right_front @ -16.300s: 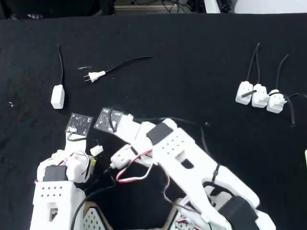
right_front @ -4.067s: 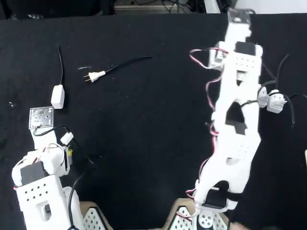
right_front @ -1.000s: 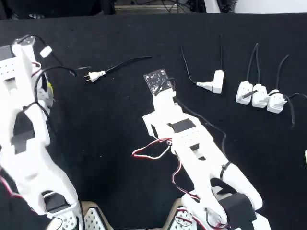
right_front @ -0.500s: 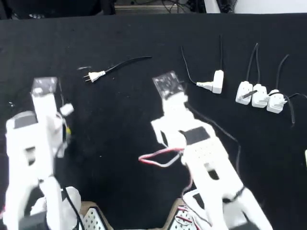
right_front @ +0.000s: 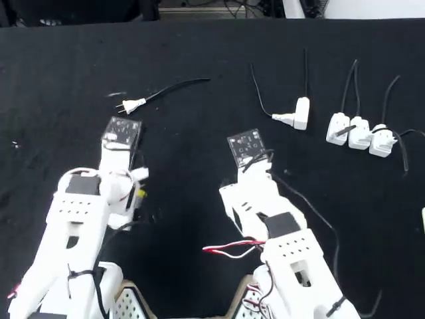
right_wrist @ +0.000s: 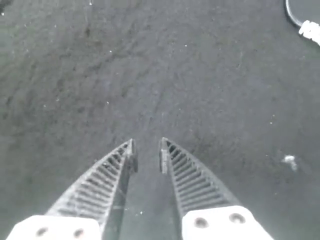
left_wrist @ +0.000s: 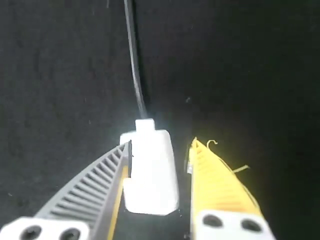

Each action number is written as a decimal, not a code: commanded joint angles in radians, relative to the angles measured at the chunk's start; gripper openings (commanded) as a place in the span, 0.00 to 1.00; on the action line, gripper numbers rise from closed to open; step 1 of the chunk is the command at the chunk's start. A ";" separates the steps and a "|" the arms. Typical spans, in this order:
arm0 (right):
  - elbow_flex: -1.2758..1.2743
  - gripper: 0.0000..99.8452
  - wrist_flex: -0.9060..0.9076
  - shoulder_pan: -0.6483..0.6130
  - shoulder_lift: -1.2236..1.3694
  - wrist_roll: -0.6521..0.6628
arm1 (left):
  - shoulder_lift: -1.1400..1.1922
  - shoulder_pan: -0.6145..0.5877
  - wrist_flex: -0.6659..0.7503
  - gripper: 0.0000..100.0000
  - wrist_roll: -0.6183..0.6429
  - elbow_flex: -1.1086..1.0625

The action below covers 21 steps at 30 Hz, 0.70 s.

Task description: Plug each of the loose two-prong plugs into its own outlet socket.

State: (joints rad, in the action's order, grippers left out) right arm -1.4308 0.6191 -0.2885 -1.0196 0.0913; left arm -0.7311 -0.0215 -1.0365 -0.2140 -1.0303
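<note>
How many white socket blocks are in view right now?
5. Three socket blocks side by side at the right of the table; a fourth left of them, plug inserted; a fifth in the left gripper. Others could be hidden.

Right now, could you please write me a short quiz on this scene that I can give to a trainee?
1. Fill in: the loose two-prong plug lying on the table has a ___ cord.
2. What sits between the fingers of the left gripper? A) a white outlet socket B) a two-prong plug C) nothing
3. True or false: the right gripper holds a two-prong plug.
Key: 1 black; 2 A; 3 false, it is empty over bare table.
</note>
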 commanded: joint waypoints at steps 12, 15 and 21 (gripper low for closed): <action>0.004 0.07 -0.023 0.023 -0.033 0.025 | 0.006 -0.410 -0.081 0.20 -0.502 0.030; 0.005 0.07 -0.023 0.023 -0.033 0.025 | 0.006 -0.427 0.075 0.20 -0.505 -0.105; 0.005 0.07 -0.023 0.029 -0.035 0.020 | -0.006 -0.231 0.178 0.20 -0.273 -0.194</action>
State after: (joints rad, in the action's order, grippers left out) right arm -1.4308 0.6176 -0.2885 -1.0242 0.1036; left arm -0.7265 -0.3989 -0.8815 -0.6452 -1.2283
